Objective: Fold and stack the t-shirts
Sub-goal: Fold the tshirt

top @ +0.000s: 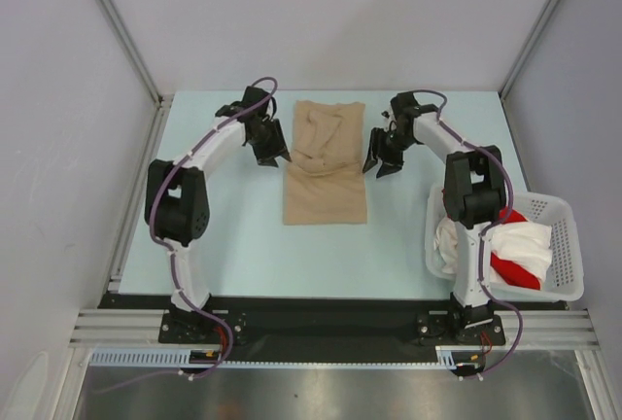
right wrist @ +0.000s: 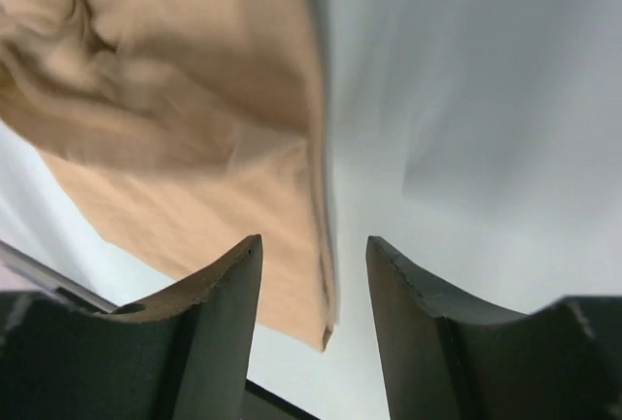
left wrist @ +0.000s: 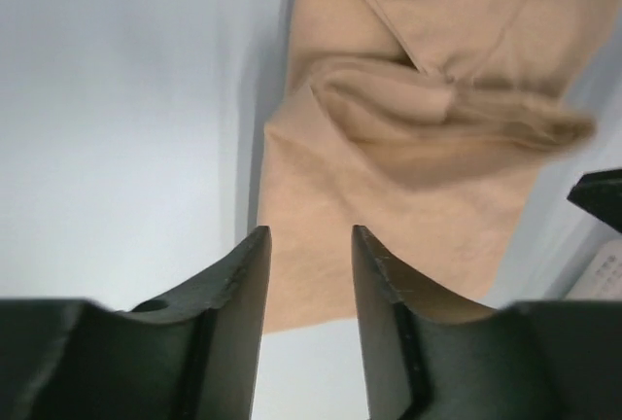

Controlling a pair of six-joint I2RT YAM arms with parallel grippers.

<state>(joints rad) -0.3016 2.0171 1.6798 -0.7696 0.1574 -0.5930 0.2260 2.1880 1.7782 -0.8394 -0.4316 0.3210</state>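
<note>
Left fingers just left of the beige t-shirt: half parted, holding nothing. Shirt lies folded on the bench, its far half rumpled. Right fingers just right of the shirt: likewise parted, empty. Risk: nothing pins the bunched fold, so it may slump open; a low fingertip could catch an edge and drag it crooked

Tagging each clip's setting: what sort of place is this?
Probably a lab robot cell, not a home: plain grey panels on metal framing enclose a pale blue table, with the left arm and right arm bolted to a rail at its edge.
</note>
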